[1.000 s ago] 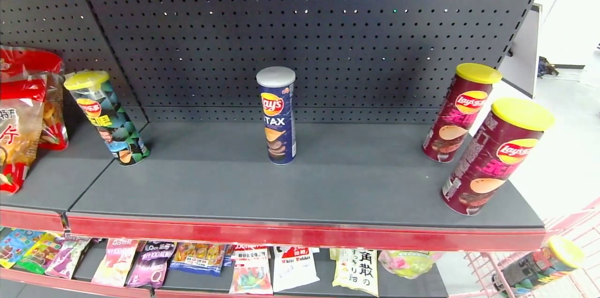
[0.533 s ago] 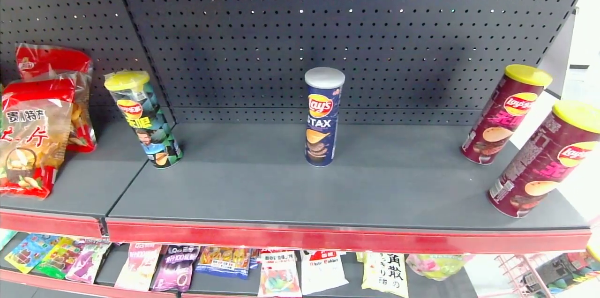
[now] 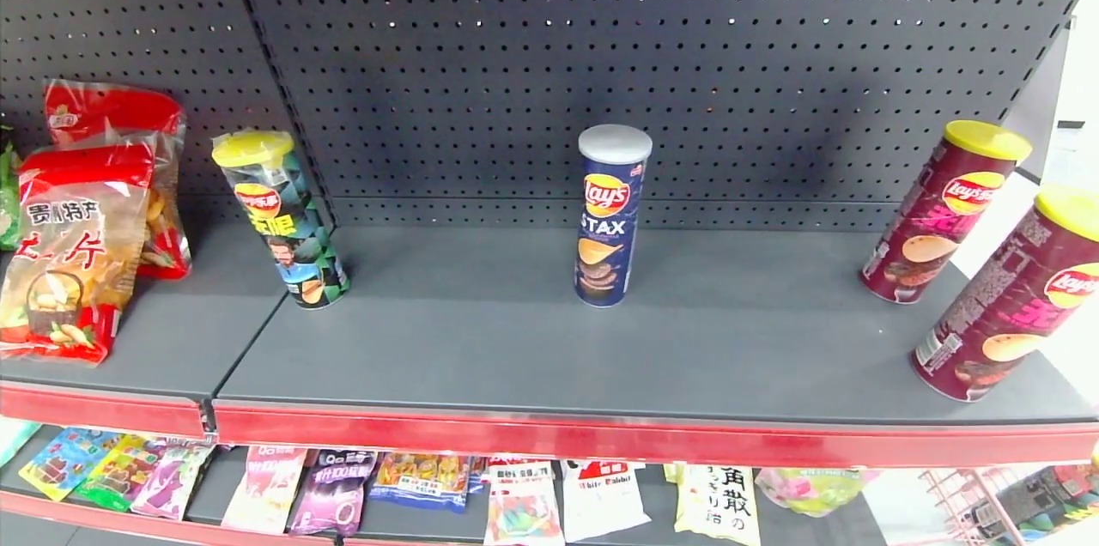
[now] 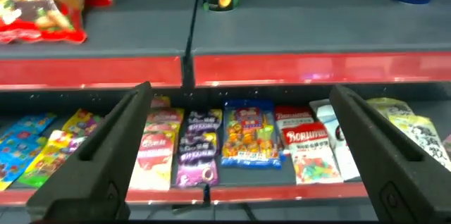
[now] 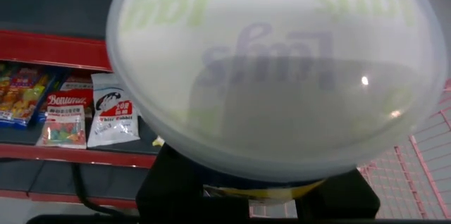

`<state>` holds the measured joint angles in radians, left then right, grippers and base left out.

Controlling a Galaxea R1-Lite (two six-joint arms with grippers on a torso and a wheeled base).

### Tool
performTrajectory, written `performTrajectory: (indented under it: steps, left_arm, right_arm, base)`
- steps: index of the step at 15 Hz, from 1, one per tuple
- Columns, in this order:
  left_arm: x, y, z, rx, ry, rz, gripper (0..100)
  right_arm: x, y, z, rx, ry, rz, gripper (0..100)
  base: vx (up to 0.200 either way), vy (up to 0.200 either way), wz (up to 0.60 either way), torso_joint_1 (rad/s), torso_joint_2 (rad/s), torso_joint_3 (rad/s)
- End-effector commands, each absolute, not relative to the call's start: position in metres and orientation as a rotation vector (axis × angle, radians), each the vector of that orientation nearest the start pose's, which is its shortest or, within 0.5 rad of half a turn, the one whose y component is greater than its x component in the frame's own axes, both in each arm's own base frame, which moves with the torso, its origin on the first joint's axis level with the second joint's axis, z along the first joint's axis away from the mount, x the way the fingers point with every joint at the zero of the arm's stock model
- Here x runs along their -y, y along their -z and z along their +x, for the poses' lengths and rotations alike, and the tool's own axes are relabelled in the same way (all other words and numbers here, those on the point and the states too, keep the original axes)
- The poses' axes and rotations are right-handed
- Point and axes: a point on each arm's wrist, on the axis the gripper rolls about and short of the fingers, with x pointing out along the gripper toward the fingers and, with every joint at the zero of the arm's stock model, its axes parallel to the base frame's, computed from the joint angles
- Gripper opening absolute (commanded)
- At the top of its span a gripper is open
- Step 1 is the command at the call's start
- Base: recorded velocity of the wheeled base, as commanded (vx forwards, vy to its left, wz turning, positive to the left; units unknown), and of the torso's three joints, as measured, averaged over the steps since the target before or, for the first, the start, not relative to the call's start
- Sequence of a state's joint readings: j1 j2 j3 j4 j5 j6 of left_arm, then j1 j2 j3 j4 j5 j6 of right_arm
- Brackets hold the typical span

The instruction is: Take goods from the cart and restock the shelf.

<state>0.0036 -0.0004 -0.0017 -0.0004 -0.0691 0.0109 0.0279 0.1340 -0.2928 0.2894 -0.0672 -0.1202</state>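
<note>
The dark grey shelf (image 3: 481,348) with a red front edge carries upright chips cans. A green-patterned can with a yellow lid (image 3: 281,220) stands at the left and a blue can with a grey lid (image 3: 611,215) in the middle. Two maroon cans (image 3: 943,211) (image 3: 1009,297) stand at the right. My left gripper (image 4: 239,91) is open with nothing in it, in front of the lower shelf. My right gripper (image 5: 257,196) is shut on a chips can (image 5: 275,62), whose clear lid faces the camera. A dark can (image 3: 1039,490) shows beside the pink wire cart (image 3: 949,490).
Red snack bags (image 3: 73,245) lean at the shelf's left end. Several small snack packets (image 3: 429,482) lie in a row on the lower shelf (image 4: 211,192). Bare shelf space lies between the blue can and both its neighbours. A pegboard wall (image 3: 601,74) backs the shelf.
The head camera has turned left, so the whole shelf sits farther right in the picture. The cans on the shelf have not moved. The cart and its can have slid toward the picture's corner.
</note>
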Motion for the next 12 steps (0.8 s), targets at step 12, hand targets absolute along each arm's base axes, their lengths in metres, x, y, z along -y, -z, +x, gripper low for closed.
performTrajectory:
  steps: [12]
  left_arm:
    - [0.0016, -0.0759, -0.023, 0.002, 0.066, 0.005, 100]
  right_arm:
    - [0.0052, -0.1291, -0.0341, -0.117, -0.102, -0.123, 0]
  base:
    - [0.0, 0.0, -0.05, 0.0, 0.0, -0.001]
